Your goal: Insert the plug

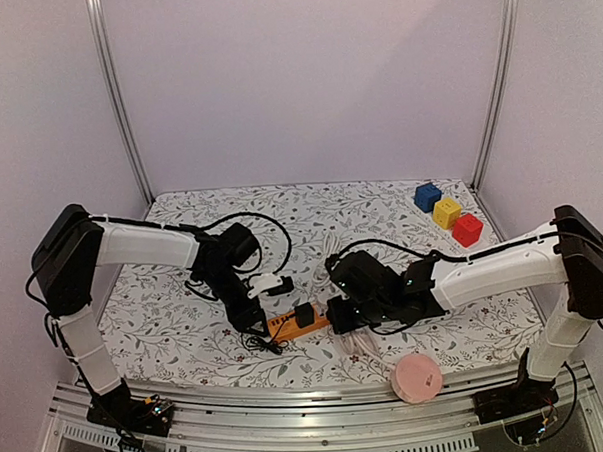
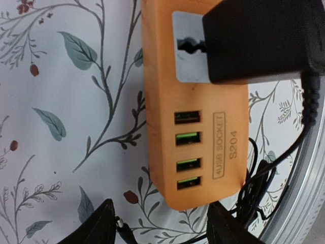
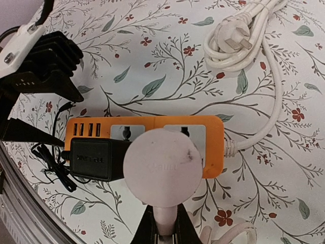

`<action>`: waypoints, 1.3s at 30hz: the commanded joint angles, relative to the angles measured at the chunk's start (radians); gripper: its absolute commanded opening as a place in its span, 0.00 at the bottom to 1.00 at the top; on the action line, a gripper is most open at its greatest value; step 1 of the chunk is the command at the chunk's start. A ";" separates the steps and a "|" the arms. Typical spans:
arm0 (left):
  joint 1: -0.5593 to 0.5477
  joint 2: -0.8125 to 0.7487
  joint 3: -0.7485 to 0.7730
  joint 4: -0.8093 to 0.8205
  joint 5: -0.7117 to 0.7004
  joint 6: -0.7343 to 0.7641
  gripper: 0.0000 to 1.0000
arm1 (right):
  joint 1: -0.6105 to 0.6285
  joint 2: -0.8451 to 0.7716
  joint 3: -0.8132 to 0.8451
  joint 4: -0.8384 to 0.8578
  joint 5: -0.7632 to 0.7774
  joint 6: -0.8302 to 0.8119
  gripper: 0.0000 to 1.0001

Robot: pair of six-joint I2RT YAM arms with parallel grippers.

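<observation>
An orange power strip (image 1: 286, 325) (image 3: 213, 133) lies near the table's front edge, with a black adapter (image 1: 303, 314) (image 2: 259, 40) (image 3: 94, 158) seated in its socket beside the USB ports. My right gripper (image 1: 337, 311) (image 3: 162, 226) is shut on the neck of a pale pink round plug (image 3: 162, 165), held just over the strip's two sockets and hiding part of both. My left gripper (image 1: 258, 323) (image 2: 161, 214) is just off the USB end of the strip (image 2: 198, 101). Its fingers stand apart, with a clear gap between one finger and the strip.
The strip's white cord (image 3: 238, 40) (image 1: 333, 250) lies coiled behind it. A pink round device (image 1: 416, 379) sits at the front edge. Blue (image 1: 427, 196), yellow (image 1: 446, 213) and red (image 1: 468, 229) blocks stand at the back right. Thin black cable (image 2: 254, 188) tangles by the strip's USB end.
</observation>
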 commanded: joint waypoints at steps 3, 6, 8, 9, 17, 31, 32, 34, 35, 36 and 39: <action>-0.007 -0.035 -0.017 -0.048 0.121 0.046 0.62 | -0.006 0.083 0.015 -0.009 0.035 -0.021 0.00; -0.002 -0.059 -0.015 -0.057 0.113 0.060 0.64 | -0.005 0.106 0.036 -0.025 0.070 -0.014 0.00; 0.005 -0.070 -0.013 -0.061 0.113 0.065 0.65 | -0.006 0.122 0.058 -0.039 0.087 -0.029 0.00; 0.009 -0.074 -0.013 -0.062 0.117 0.063 0.65 | -0.006 0.132 0.068 -0.061 0.099 -0.034 0.00; 0.063 -0.099 0.036 -0.092 0.120 0.056 0.66 | 0.036 0.119 0.079 -0.219 0.125 -0.008 0.00; 0.058 0.063 0.331 0.023 0.164 -0.291 0.85 | 0.034 0.209 0.101 -0.138 0.061 -0.038 0.00; 0.047 0.074 0.337 0.033 0.172 -0.311 0.86 | 0.033 0.209 0.102 -0.140 0.059 -0.039 0.00; 0.026 0.100 0.352 0.042 0.181 -0.330 0.87 | 0.026 0.216 0.103 -0.162 0.044 -0.043 0.00; 0.015 0.113 0.360 0.042 0.178 -0.333 0.87 | 0.025 0.219 0.101 -0.178 0.045 -0.039 0.00; 0.004 0.128 0.368 0.043 0.171 -0.336 0.87 | 0.026 0.216 0.097 -0.196 0.049 -0.036 0.00; -0.015 0.169 0.384 0.040 0.176 -0.351 0.82 | 0.026 0.172 0.060 -0.225 0.073 -0.026 0.00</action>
